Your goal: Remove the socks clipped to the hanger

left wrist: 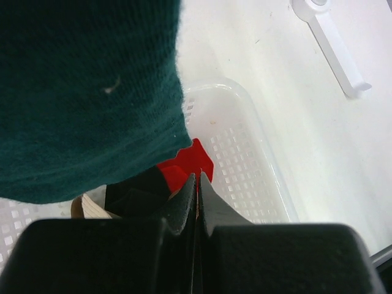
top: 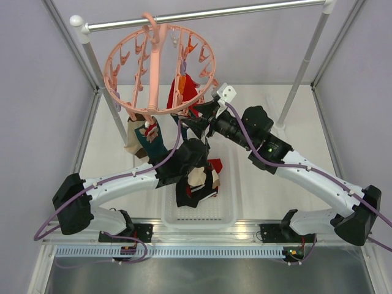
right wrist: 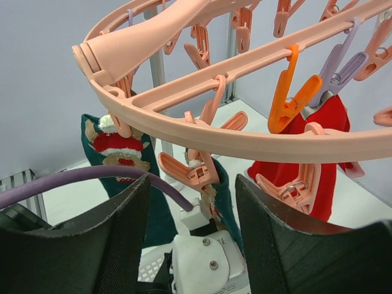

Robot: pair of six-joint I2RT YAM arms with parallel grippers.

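Note:
The salmon-pink hanger (top: 160, 64) hangs by its hook from the rail and fills the top of the right wrist view (right wrist: 245, 144). A red sock (top: 188, 92) (right wrist: 318, 159), a dark teal patterned sock (top: 150, 138) (right wrist: 113, 153) and a beige sock (top: 131, 139) hang from its clips. My right gripper (top: 199, 119) (right wrist: 191, 184) is open, its fingers on either side of a pink clip (right wrist: 202, 171) that holds a second teal sock (right wrist: 225, 202). My left gripper (top: 191, 153) (left wrist: 197, 179) is shut below the ring. Teal fabric (left wrist: 86, 92) hangs close to its camera, and nothing shows between its fingers.
A white perforated basket (top: 228, 211) (left wrist: 245, 104) under the hanger holds red, black and beige socks (left wrist: 184, 168). The metal rail (top: 245, 11) stands on two posts, one foot (left wrist: 334, 43) to the right of the basket. Grey walls close in both sides. A purple cable (right wrist: 92, 174) crosses below the ring.

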